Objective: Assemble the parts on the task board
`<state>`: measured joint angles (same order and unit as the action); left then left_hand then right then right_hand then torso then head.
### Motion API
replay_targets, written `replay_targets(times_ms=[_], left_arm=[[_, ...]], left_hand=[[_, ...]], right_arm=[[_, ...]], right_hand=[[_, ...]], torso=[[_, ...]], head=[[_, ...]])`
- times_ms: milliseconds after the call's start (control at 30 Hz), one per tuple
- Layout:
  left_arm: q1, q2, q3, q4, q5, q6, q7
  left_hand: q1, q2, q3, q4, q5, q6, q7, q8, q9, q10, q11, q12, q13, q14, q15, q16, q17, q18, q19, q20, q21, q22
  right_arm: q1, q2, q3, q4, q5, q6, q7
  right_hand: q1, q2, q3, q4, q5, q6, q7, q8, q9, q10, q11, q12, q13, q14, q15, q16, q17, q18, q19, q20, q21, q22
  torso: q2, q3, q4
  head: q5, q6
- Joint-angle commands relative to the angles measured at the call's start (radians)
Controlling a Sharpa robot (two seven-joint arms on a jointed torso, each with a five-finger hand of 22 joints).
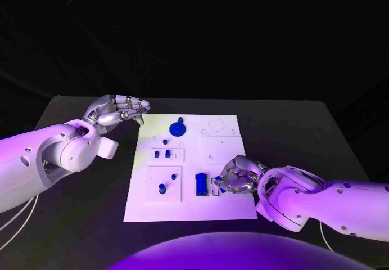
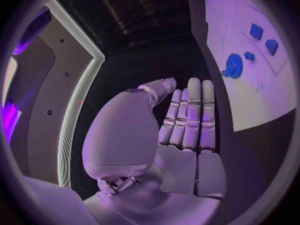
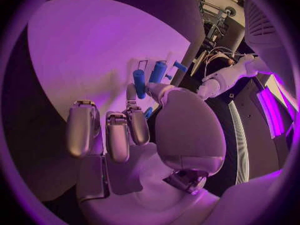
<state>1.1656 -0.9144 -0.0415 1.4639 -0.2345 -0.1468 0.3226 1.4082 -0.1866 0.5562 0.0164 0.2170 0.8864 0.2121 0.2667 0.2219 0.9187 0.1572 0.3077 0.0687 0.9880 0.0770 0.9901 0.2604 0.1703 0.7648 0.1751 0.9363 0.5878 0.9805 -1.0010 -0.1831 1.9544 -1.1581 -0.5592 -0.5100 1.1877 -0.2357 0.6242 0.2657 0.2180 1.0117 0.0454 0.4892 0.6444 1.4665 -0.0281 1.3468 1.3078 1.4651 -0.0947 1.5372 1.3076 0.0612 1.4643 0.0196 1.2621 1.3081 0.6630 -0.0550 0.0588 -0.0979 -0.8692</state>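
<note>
the black table [image 1: 308, 129] carries one thing lying directly on it: the white task board [image 1: 235, 208], a flat rectangular plate set near the middle of the surface, its long sides running from the near edge toward the far edge. the board's near end stops short of the near edge, and its far end leaves a dark strip of table before the far edge. bare black surface lies on both sides of the board, wider toward the right edge than toward the left edge. in the left wrist view the board [image 2: 262, 105] lies flat on the dark table [image 2: 156, 60], its straight edge meeting the tabletop.
</note>
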Motion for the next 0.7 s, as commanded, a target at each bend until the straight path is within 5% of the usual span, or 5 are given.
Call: replay_targets(times_ms=[33,700], left_arm=[[0.000,0.003,0.001,0.003,0.005,0.014,0.004],[0.000,0.002,0.001,0.004,0.005,0.015,-0.001]], left_hand=[[-0.002,0.013,0.003,-0.005,0.003,-0.001,0.003,0.006,-0.001,-0.011,0.000,0.008,0.000,-0.008,0.002,-0.005,0.001,0.012,-0.007,0.001,0.005,0.002],[-0.003,0.013,0.003,-0.005,0.003,-0.001,0.003,0.006,-0.001,-0.012,0.001,0.008,0.000,-0.008,0.002,-0.005,0.001,0.012,-0.007,0.001,0.005,0.002]], right_arm=[[-0.006,0.011,0.000,-0.007,0.052,0.002,-0.001],[-0.011,0.027,0.000,-0.020,0.042,-0.015,-0.011]], right_hand=[[-0.014,0.000,0.107,-0.114,-0.002,0.012,-0.008,0.005,-0.003,0.032,-0.006,0.005,0.122,0.089,0.003,0.003,0.176,-0.004,0.016,0.000,-0.005,0.186],[-0.072,0.000,0.028,-0.089,-0.003,0.031,-0.012,-0.001,-0.011,0.039,-0.010,0.024,0.136,0.090,0.000,0.006,0.183,-0.005,0.018,-0.003,0.001,0.188]], torso=[[0.000,0.0005,-0.0002],[-0.001,0.0004,0.0000]], head=[[0.002,-0.001],[0.005,-0.003]])
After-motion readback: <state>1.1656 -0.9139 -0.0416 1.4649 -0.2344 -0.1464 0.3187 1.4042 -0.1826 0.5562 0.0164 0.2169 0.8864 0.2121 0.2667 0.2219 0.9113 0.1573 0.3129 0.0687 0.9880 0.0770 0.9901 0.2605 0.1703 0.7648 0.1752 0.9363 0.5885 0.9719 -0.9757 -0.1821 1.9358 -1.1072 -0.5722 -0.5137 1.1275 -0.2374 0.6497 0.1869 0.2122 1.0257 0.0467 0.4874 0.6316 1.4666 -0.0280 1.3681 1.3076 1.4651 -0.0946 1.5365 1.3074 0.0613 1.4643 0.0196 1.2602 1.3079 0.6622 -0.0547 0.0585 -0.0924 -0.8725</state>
